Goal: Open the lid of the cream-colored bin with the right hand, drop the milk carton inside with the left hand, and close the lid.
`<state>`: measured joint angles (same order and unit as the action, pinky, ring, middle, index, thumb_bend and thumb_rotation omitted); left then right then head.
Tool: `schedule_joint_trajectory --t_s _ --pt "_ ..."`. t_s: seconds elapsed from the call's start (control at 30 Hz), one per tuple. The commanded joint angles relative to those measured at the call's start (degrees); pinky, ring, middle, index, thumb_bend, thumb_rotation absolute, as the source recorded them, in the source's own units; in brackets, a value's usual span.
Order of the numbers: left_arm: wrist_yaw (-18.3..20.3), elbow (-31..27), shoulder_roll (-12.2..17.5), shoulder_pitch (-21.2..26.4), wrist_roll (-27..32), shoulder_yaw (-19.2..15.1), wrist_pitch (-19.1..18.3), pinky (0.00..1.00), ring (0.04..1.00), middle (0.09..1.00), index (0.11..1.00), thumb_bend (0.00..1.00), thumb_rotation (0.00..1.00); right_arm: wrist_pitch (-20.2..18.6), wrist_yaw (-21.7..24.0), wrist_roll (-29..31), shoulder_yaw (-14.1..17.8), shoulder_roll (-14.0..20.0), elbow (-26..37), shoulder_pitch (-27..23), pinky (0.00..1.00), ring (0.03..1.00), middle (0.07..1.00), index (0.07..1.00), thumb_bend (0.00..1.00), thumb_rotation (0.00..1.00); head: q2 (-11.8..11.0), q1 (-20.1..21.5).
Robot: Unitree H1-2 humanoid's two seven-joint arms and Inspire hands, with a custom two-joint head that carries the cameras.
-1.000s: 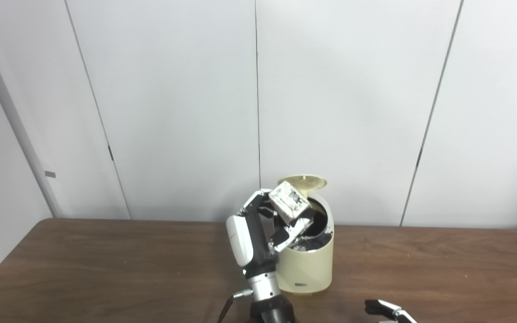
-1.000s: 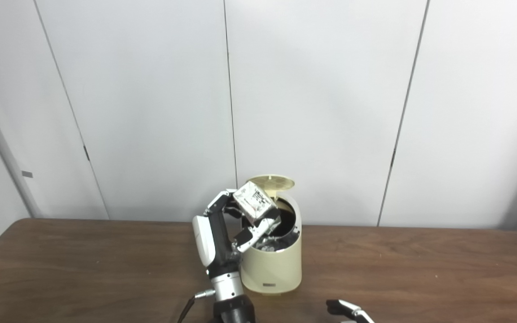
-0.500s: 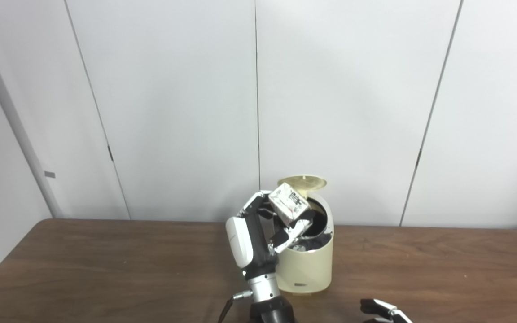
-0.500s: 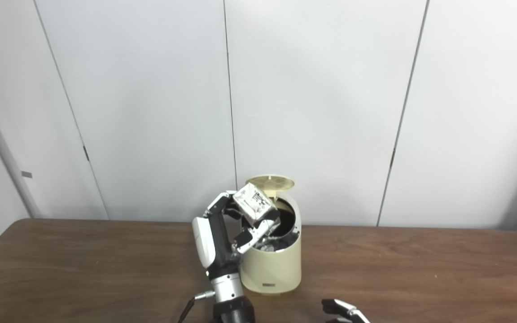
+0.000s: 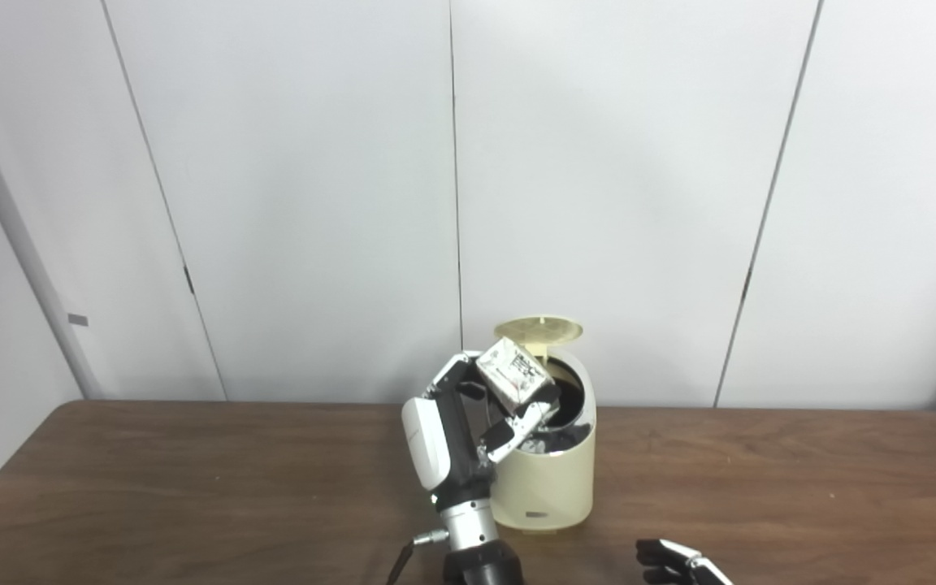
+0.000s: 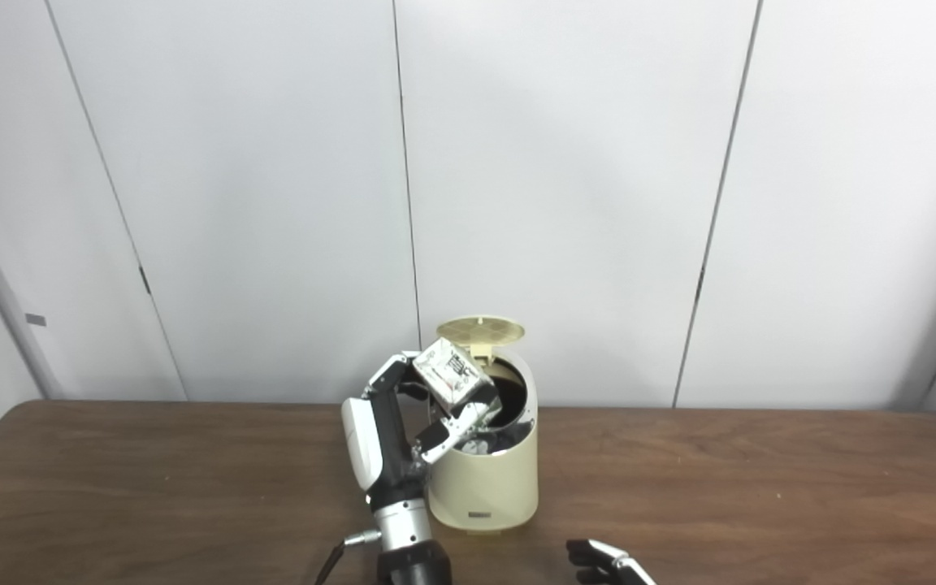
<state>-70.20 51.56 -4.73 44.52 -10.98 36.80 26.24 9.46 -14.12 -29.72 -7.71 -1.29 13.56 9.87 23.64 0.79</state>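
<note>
Nearest the camera, at the bottom edge, only the fingertips of the right hand (image 5: 675,562) were in view, low over the wooden table (image 5: 192,487) and well apart from the bin; too little of it showed to tell whether its fingers were spread or curled, and nothing was seen in it. Further in, the left hand (image 5: 476,406) stood raised on its forearm, just beside the near-left wall of the cream-colored bin (image 5: 545,479). Its fingers and thumb were closed around the milk carton (image 5: 514,380), which was held tilted, above the left part of the bin's rim and partly over the dark opening. The carton had not entered the bin. Behind it, the lid (image 5: 539,329) stood raised at the back of the bin, leaving the mouth clear. Only the dark interior could be made out inside, but no contents. Beyond the bin stood a plain white panelled wall (image 5: 614,162). In judgement, the opening step was complete and the drop was in hand. The next move would call for carrying the carton further over the centre of the opening, then parting the fingers so that it fell clear of the rim; the lid remained to be shut afterwards.
</note>
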Motion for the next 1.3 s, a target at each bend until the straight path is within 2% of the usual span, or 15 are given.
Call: schedule_joint_trajectory --t_s 0.0,0.17,0.3,0.57,0.67,0.87,0.93,1.0,1.03,1.07,1.1,1.17,1.2,1.23,1.27 --pt "4.3 -1.3 -1.4 1.6 0.1 1.1 0.7 0.55 0.561 0.571 0.580 0.98 0.31 0.9 -1.0 -0.2 -0.1 -1.6 1.7 0.6 0.54 0.664 0.696 0.700 0.22 0.23 0.0 0.1" --pt "4.4 -1.2 -1.3 1.4 0.0 1.0 0.7 0.57 0.582 0.600 0.611 1.00 0.37 0.6 -0.9 -0.5 -0.1 -1.8 1.9 0.6 0.56 0.668 0.693 0.698 0.21 0.22 0.1 0.1" --pt "5.8 -1.6 -1.3 0.9 0.7 0.4 0.7 0.58 0.587 0.603 0.613 1.00 0.35 1.6 -1.3 -0.6 0.0 -1.8 1.4 0.5 0.54 0.661 0.690 0.694 0.21 0.21 0.2 0.1" --pt "7.5 -1.3 -1.5 0.7 0.6 -0.2 0.7 0.60 0.617 0.626 0.630 1.00 0.38 1.2 -1.6 -0.7 0.0 -2.0 1.4 0.3 0.55 0.662 0.690 0.693 0.21 0.21 0.2 0.2" --pt "8.4 -1.7 -1.6 0.3 0.8 -0.6 0.7 0.61 0.630 0.636 0.639 1.00 0.38 1.2 -1.6 -0.7 0.0 -1.9 1.4 0.2 0.51 0.642 0.688 0.691 0.21 0.24 0.1 0.1" --pt "8.4 -2.1 -1.4 0.2 0.5 -1.0 0.7 0.61 0.625 0.631 0.631 1.00 0.37 1.0 -1.5 -0.5 0.0 -2.0 1.1 -0.2 0.52 0.645 0.683 0.688 0.21 0.18 -0.1 0.6" --pt "6.5 -3.6 -1.2 -0.2 0.5 -1.0 0.7 0.59 0.595 0.611 0.608 1.00 0.37 1.3 -1.7 -0.9 -0.1 -1.9 0.7 -0.4 0.51 0.638 0.681 0.687 0.20 0.18 -0.5 0.9" --pt "3.3 -6.5 -0.8 -0.9 0.1 -0.9 0.7 0.50 0.546 0.571 0.560 0.84 0.45 1.7 -1.9 -0.7 0.0 -1.8 0.0 -0.6 0.51 0.638 0.683 0.687 0.21 0.18 -0.4 1.2" --pt "1.7 -8.0 -0.3 -1.4 -0.4 -0.6 0.7 0.47 0.520 0.550 0.536 0.73 0.54 1.8 -2.0 -0.6 0.0 -1.8 -0.4 -0.8 0.51 0.640 0.684 0.687 0.21 0.18 -0.6 1.6" --pt "0.6 -9.5 0.3 -1.9 -0.9 -0.2 0.7 0.44 0.483 0.511 0.505 0.55 0.68 2.2 -2.2 -0.7 0.0 -1.7 -1.0 -1.1 0.50 0.636 0.684 0.687 0.21 0.17 -1.2 2.1" --pt "-0.1 -12.0 1.3 -2.8 -1.3 0.2 0.7 0.44 0.479 0.508 0.503 0.53 0.69 2.9 -2.8 -1.0 0.0 -1.6 -1.7 -1.5 0.49 0.635 0.684 0.687 0.21 0.17 -1.4 2.4" --pt "0.0 -18.0 4.0 -4.9 -1.7 1.5 0.7 0.43 0.459 0.487 0.486 0.38 0.80 4.1 -3.8 -1.5 0.1 -1.7 -2.7 -2.7 0.50 0.630 0.675 0.680 0.22 0.15 -1.7 4.3" --pt "1.5 -21.5 5.4 -6.5 -1.4 1.8 0.7 0.45 0.475 0.499 0.496 0.29 0.77 4.2 -4.1 -1.5 0.2 -1.7 -2.5 -3.3 0.52 0.642 0.676 0.676 0.23 0.21 -1.7 4.3" --pt "5.7 -26.1 7.3 -8.8 0.0 1.4 0.7 0.45 0.478 0.501 0.499 0.28 0.76 3.6 -4.1 -1.7 0.6 -1.8 -1.3 -3.9 0.53 0.645 0.677 0.676 0.23 0.22 -1.4 5.1" --pt "9.9 -29.7 8.9 -10.7 1.6 0.8 0.7 0.49 0.521 0.535 0.535 0.29 0.72 2.8 -3.9 -1.8 1.0 -1.9 0.0 -4.4 0.50 0.634 0.678 0.672 0.23 0.21 -1.2 5.7"
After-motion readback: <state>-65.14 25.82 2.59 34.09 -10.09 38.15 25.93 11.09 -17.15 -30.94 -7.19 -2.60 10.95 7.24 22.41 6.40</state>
